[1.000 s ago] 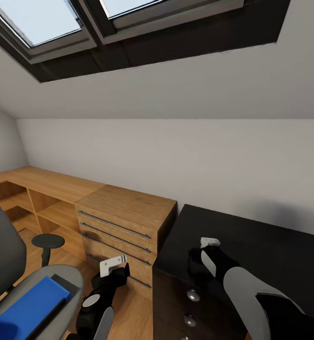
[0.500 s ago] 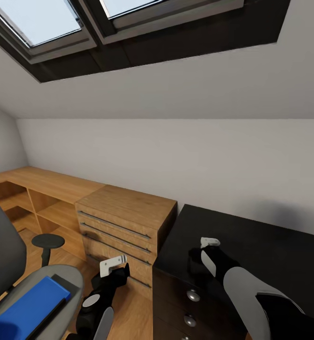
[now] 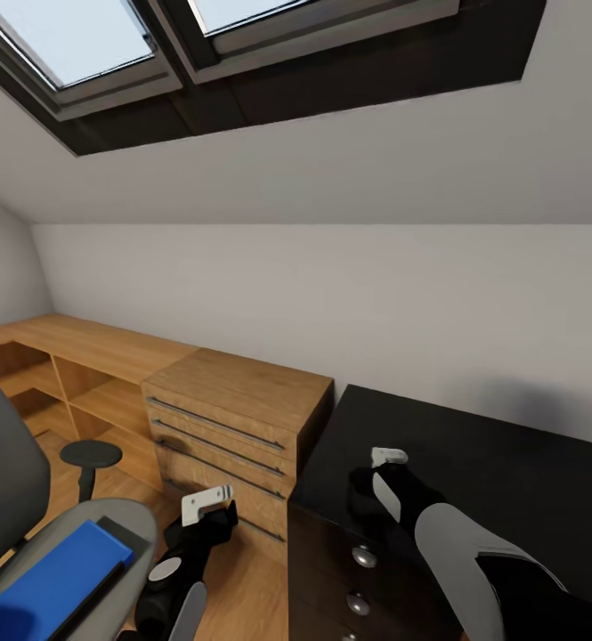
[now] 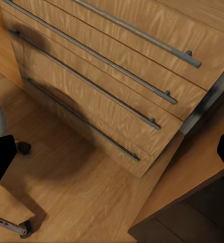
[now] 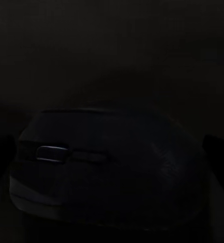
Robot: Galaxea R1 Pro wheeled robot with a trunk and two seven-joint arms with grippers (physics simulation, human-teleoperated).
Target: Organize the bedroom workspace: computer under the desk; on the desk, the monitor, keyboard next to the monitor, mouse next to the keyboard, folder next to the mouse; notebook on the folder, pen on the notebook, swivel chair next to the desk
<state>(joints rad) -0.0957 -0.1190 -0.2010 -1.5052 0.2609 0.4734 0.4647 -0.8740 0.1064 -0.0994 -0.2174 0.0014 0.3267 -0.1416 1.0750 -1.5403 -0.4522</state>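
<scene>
Both grippers have shifted slightly left and toward the robot since a second ago. Left gripper (image 3: 204,505) hangs over the floor (image 3: 251,588) between the chair (image 3: 28,525) and the wooden cabinet (image 3: 233,427); I cannot tell how its fingers are set. Right gripper (image 3: 386,458) hovers over the desk (image 3: 509,481) with the mouse (image 5: 109,167) close in front of it in the right wrist view; finger state unclear. On the chair seat lies the folder (image 3: 51,583)

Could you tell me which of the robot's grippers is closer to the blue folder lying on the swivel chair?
Left. The left gripper hangs over the floor just beside the swivel chair that carries the folder; the right gripper sits over the black desk, much farther away.
</scene>
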